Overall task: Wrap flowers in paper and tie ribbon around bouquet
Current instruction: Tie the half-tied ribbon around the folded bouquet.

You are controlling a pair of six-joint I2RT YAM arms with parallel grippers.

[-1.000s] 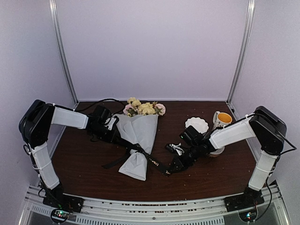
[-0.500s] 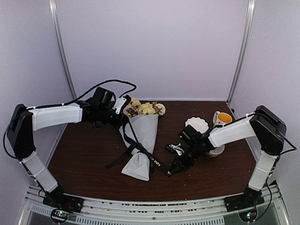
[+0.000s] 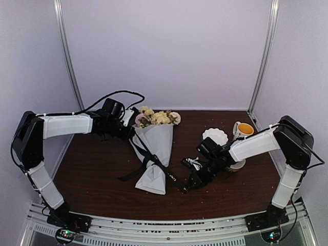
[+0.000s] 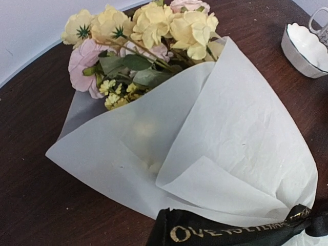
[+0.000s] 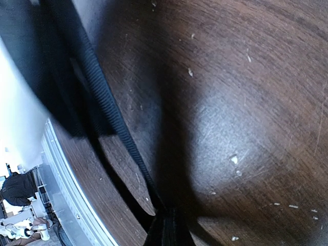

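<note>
Swinging away from beside the middle of the cone within a second, the left arm now reaches along the far side, its left gripper (image 3: 131, 132) just beside the flowers (image 3: 158, 118); over the last half second it has dipped slightly and the bouquet (image 3: 154, 154) has edged to the right. The bouquet lies at mid-table, blooms toward the far wall and the narrow end of the paper (image 3: 160, 139) cone toward the near edge. The ribbon (image 3: 152, 160) runs as a stretched black line from the left gripper diagonally across the cone to the right gripper (image 3: 188, 184), low over the wood just right of the cone's narrow end. Both sets of jaws are pressed together, each pinching one end of the ribbon. A loose tail of the strip trails onto the table left of the cone. The left wrist view shows pale yellow and pink blooms above the overlapping paper folds, with gold lettering on the black strip at the bottom edge. A white bowl (image 3: 215, 136) and a cup (image 3: 243, 130) stand on the far right, well apart from the bouquet.
</note>
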